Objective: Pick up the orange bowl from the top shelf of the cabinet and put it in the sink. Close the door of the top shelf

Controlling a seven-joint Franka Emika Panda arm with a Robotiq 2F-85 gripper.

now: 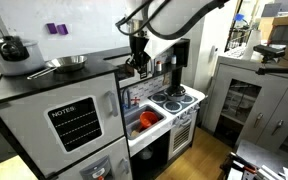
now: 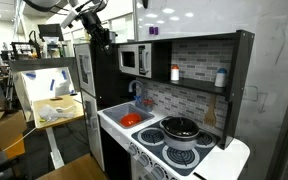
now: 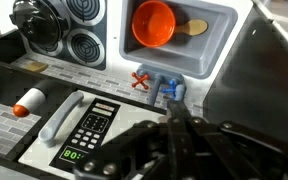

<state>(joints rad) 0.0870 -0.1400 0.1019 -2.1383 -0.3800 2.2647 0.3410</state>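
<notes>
Bowl [image 3: 154,22] in the sink [image 3: 216,50], tool [image 3: 174,128] clenched on nothing.
The sink lies at one end of the worktop [image 3: 112,55] (a tan piece shares it); the tool's fingers press together, over the door [image 3: 84,125].

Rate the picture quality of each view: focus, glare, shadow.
Wrist view: the pincer is a dark blur close to the lens; the orange bowl in the sink is crisp and evenly lit. In an exterior view the ceiling lights wash out; both exterior views are coarse, fine detail soft.
</notes>
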